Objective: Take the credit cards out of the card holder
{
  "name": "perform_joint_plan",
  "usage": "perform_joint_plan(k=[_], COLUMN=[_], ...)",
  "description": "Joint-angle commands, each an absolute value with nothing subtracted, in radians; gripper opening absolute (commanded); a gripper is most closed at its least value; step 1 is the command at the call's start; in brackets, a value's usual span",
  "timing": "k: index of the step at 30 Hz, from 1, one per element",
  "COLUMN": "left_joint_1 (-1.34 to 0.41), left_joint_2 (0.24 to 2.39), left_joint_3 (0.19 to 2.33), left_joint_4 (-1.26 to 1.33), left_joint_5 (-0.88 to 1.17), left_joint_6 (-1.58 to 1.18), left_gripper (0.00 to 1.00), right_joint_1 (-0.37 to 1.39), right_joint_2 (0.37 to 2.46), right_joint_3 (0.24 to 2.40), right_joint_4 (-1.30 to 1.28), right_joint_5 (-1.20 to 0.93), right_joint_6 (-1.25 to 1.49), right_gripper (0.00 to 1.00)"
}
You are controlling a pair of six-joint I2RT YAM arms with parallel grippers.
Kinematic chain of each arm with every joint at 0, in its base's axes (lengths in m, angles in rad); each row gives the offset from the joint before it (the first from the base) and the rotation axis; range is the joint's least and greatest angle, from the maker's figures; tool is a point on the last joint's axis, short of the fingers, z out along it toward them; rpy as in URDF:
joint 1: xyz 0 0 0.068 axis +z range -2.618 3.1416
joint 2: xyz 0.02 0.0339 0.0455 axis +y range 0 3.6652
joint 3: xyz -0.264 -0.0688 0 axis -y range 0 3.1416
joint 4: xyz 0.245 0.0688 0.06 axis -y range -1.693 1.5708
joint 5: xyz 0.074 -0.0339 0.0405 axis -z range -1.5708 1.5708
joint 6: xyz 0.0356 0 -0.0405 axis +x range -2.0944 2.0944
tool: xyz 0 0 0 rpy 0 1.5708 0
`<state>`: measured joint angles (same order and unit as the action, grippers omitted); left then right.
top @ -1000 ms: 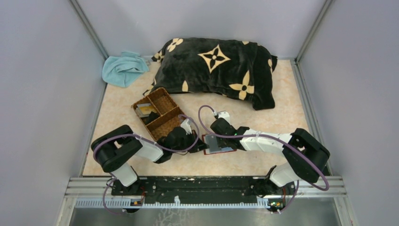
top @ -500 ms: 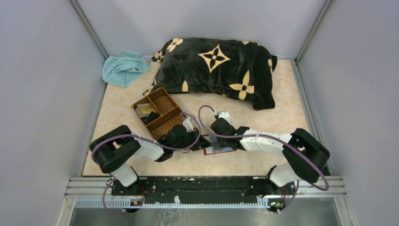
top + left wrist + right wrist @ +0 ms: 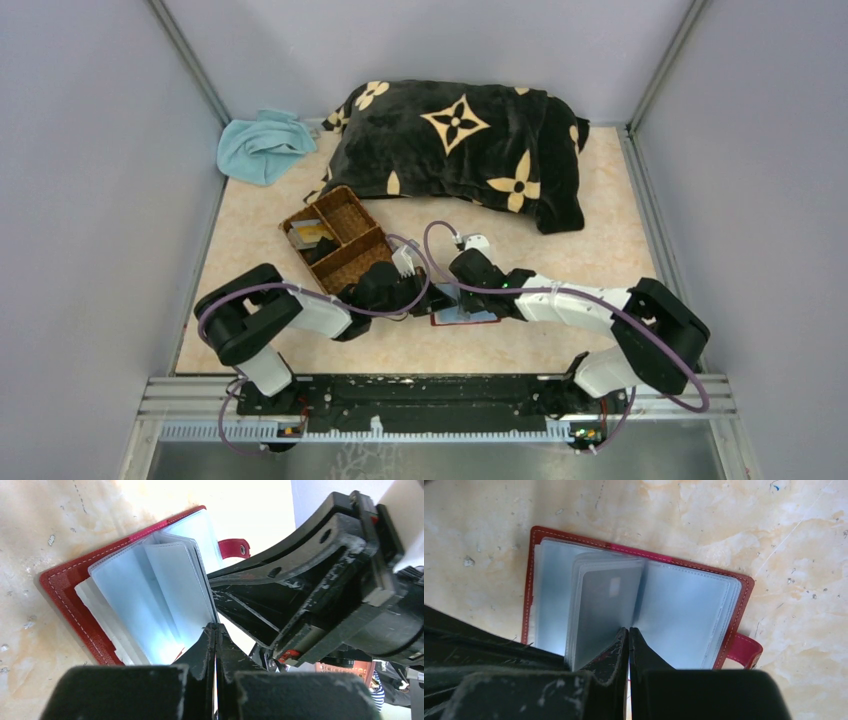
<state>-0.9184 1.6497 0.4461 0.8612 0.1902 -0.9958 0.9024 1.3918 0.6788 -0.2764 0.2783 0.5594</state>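
At the far left of the surface (image 3: 600,200) a teal cloth (image 3: 262,145) lies bunched in the back corner. Next comes a wicker basket (image 3: 335,240) with compartments; a few small things sit in it, too small to name. Behind it, a black pillow (image 3: 460,150) with tan flower shapes lies across the back.

My left pincer (image 3: 215,627) reaches in from the left, low over the surface. Its fingers are clenched flat against each other, and their tips touch the corner of a clear sleeve. I cannot tell whether the sleeve is nipped between them.

The card holder (image 3: 684,610) lies open on the surface, near the front and between my two arms. It has a red cover with white stitching and its clear sleeves are fanned up. One sleeve shows a grey card (image 3: 606,605), and the snap strap (image 3: 744,650) sticks out on one side.

My right pincer (image 3: 628,630) comes in from the right and meets the left one over the holder. It too is clenched, with its tips against the lower edge of the sleeves, close to the spine.
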Motion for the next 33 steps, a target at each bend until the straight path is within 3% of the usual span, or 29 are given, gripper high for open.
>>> perform_joint_plan(k=[1,17,25,33], left_joint_1=[-0.919,-0.919,-0.919,-0.920], left_joint_2=[1.671,1.693,1.713,1.715], left_joint_3=[0.469,0.478,0.492,0.492], left_joint_4=[0.892,0.905,0.914,0.920], left_joint_5=[0.200,0.204,0.212,0.213], left_joint_6=[-0.997,-1.001,-1.003,-1.009], left_gripper=[0.00,0.00,0.00,0.00], right_joint_1=[0.911,0.911,0.912,0.911], right_joint_2=[1.327,1.237,1.219,1.266], right_joint_3=[0.690,0.718,0.739,0.779], right_joint_4=[-0.264,-0.321,-0.311,-0.312], right_joint_5=[0.284,0.339,0.318,0.316], right_joint_6=[0.558,0.554,0.533,0.511], right_gripper=[0.00,0.01,0.38,0.43])
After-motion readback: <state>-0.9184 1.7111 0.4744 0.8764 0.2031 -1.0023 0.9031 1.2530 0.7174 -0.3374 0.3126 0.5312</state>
